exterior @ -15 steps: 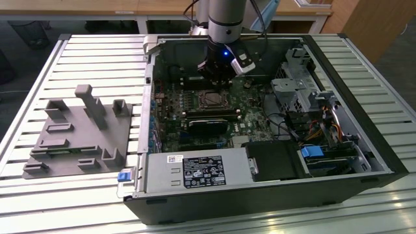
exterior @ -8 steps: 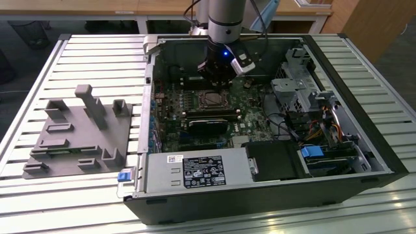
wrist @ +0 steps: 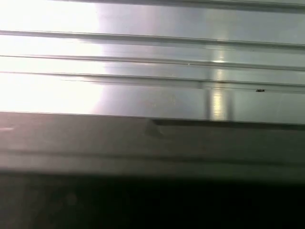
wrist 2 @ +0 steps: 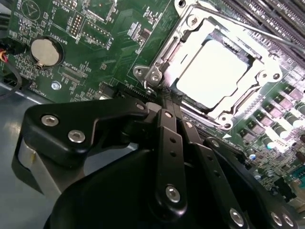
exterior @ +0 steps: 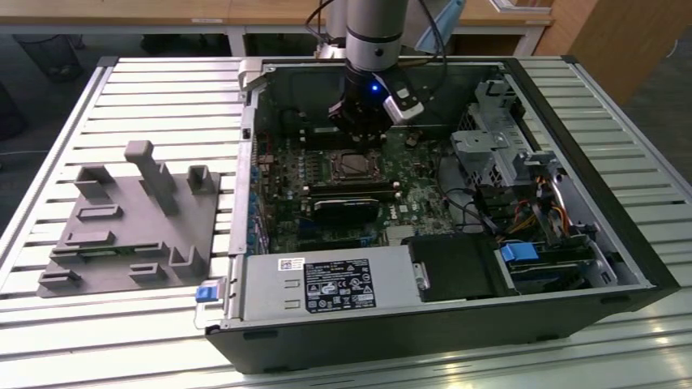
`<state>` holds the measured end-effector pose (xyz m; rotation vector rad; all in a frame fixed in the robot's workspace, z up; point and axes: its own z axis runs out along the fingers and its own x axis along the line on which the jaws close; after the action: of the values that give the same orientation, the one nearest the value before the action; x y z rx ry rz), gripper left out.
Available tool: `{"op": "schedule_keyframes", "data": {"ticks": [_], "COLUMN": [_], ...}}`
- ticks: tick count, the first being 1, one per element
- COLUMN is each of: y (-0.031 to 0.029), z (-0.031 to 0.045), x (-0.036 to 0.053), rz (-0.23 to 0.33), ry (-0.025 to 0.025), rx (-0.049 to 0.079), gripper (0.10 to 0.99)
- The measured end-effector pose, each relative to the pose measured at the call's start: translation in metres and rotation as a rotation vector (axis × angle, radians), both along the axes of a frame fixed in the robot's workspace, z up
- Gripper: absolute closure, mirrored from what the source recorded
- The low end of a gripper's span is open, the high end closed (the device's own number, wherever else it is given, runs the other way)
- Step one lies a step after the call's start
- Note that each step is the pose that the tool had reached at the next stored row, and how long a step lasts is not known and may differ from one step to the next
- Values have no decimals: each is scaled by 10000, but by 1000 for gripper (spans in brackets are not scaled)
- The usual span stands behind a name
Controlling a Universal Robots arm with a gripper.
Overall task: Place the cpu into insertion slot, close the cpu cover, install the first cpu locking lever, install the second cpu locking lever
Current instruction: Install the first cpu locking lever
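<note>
1. The chip (wrist 2: 212,71) sits flat in the socket (wrist 2: 183,98) on the green circuit board (wrist 2: 95,52) inside the open computer case (exterior: 605,243), which lies on the slatted tabletop (exterior: 141,97); in the second wrist view its bright silvery top shows through the window of the metal frame.
2. The cover (wrist 2: 267,67) looks to be lying down over the chip, its silver frame around the chip's edges; whether it is fully seated cannot be told from here.
3. A thin wire lever (wrist 2: 267,33) runs along the far side of the frame; whether it is hooked cannot be made out.
4. Handling call on the chip: light, stiff and flat, smooth on top, and likely fragile underneath, so it wants holding by its thin edges, not its face.
5. The cover is thin stiff sheet metal, best pushed at its rim; the levers look springy and want pressing near their free ends.
6. The hand (wrist 2: 167,102) has its black fingers (wrist 2: 167,138) pressed together with nothing between them, tips just beside the near corner of the socket frame.
7. In the exterior view the arm (exterior: 373,32) stands upright, reaching straight down into the case, the hand (exterior: 358,139) poised just above the socket (exterior: 352,164).
8. A grey fixture block (exterior: 135,223) lies on the tabletop, well apart at the exterior view's left.
</note>
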<state>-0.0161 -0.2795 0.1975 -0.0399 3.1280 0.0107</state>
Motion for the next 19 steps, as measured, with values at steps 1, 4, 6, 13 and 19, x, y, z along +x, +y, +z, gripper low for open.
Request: {"op": "schedule_keyframes", "data": {"ticks": [1, 4, 6, 13, 19], "y": [1, 1, 1, 0, -3], "z": [0, -1, 0, 8, 36], "x": [0, 0, 0, 0, 0], "rz": [-1, -2, -1, 0, 0], "ry": [1, 0, 2, 3, 1], "rx": [51, 259, 353, 359, 264], "gripper": [980, 980, 980, 980, 980]}}
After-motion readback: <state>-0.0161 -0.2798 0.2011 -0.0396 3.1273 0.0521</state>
